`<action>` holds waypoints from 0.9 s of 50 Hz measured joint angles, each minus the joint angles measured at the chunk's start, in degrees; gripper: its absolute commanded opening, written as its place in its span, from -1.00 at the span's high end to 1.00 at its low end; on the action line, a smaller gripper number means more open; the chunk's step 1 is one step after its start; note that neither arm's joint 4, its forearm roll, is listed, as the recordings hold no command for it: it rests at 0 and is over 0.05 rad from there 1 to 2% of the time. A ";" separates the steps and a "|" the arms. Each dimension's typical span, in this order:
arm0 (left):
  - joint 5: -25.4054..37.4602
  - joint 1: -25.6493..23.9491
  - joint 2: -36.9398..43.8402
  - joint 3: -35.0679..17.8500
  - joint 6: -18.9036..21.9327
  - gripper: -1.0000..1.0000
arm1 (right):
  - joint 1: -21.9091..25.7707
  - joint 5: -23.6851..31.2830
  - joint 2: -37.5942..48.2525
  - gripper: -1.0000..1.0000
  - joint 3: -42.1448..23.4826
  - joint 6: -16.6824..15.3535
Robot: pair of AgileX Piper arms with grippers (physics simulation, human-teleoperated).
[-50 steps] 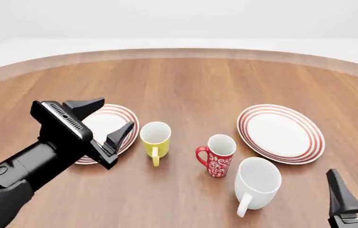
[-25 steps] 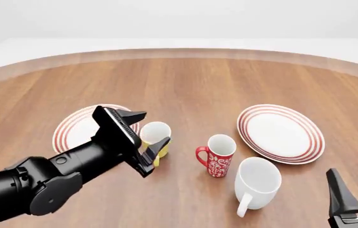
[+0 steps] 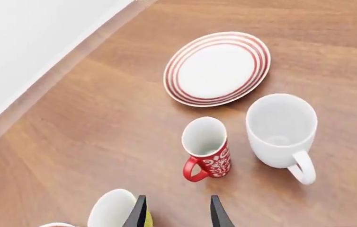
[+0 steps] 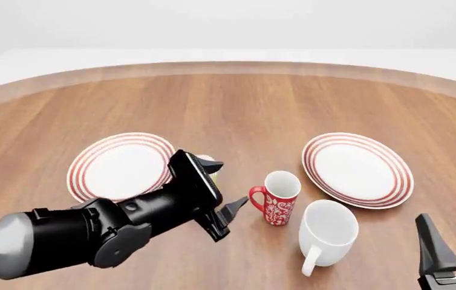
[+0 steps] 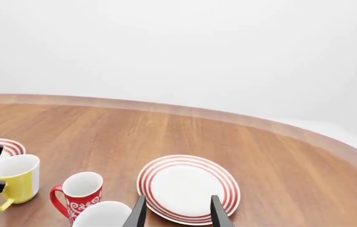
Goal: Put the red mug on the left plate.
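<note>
Found the left gripper point(image 4: 226, 184) open, with nothing between its fingers. Saw the red mug point(image 4: 278, 202) standing up straight just ahead of those fingers, not touched yet, with its handle turned back toward them. Saw the left plate point(image 4: 115, 169) behind the fingers, well apart from the mug, with nothing on it. Found the right gripper point(image 4: 452, 220) open too, off to the far side, holding nothing.

Spotted some ways for trouble to come. Looked like a tall, thin mug, so probably easy to tip over with a poke from one fingertip on the handle or the rim. Saw the yellow mug point(image 3: 115, 213) right beside one finger, close enough to get bumped by a sideways swing. Saw the white mug point(image 4: 327, 232) near the red one on its far side from the fingers, so a hard push forward could shove the two together. Noticed the right plate point(image 4: 357, 169) looking just the same, so could mix them up.
</note>
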 measured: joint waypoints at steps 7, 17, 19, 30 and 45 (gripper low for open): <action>0.19 -1.15 3.39 -1.66 -0.06 -1.00 | 0.11 -0.06 0.00 -1.00 0.00 0.04; 1.01 -2.21 7.09 -3.87 0.36 -1.00 | 0.19 -0.24 0.00 -1.00 0.00 0.09; 1.14 -2.29 7.63 -4.28 0.47 -1.00 | 0.20 -0.30 0.00 -1.00 0.00 0.08; 1.37 -2.65 10.60 -6.19 1.02 -1.00 | 0.29 -0.70 0.00 -1.00 -0.01 -0.04; 1.40 -2.79 14.22 -8.21 1.07 -1.00 | 0.69 -1.11 0.00 -1.00 -0.01 -0.43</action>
